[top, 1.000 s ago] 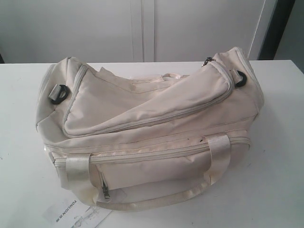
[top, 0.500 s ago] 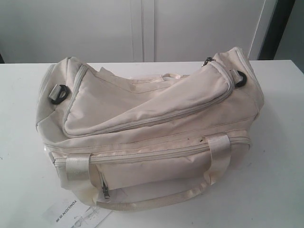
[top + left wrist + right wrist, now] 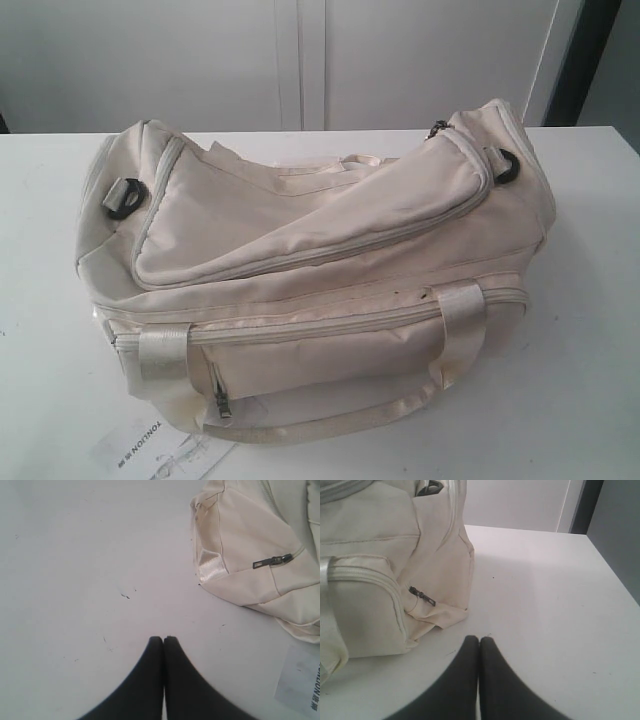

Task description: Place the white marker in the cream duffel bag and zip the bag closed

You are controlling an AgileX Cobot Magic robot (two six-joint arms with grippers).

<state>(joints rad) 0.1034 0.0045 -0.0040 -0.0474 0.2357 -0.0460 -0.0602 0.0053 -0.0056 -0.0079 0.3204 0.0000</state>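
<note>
The cream duffel bag point(image 3: 320, 250) sits on the white tabletop point(image 3: 590, 400), filling most of its middle. Its long side runs parallel to the near edge and its back is close to the far edge. The top flap point(image 3: 300, 220) sags into the bag. The zip along the flap's near side looks closed, with a dark pull point(image 3: 437, 128) at the right end. Whether the far side is zipped cannot be told. A black D-ring point(image 3: 122, 200) shows at the left end and another point(image 3: 505, 165) at the right end. The front handle point(image 3: 330, 420) droops toward the near edge, and the front pocket's zip pull point(image 3: 222, 405) hangs at the pocket's left side. A printed paper tag point(image 3: 150, 445) lies at the near edge, partly tucked under the bag's front left corner.

The left claw point(image 3: 163, 639) is pressed closed with nothing in it. It is over bare tabletop near the bag's front left corner, apart from the fabric. The right claw point(image 3: 479, 639) is likewise closed and empty. It is over bare tabletop just beside the bag's right end, without touching it. Where the white marker lies cannot be told from these views.
</note>
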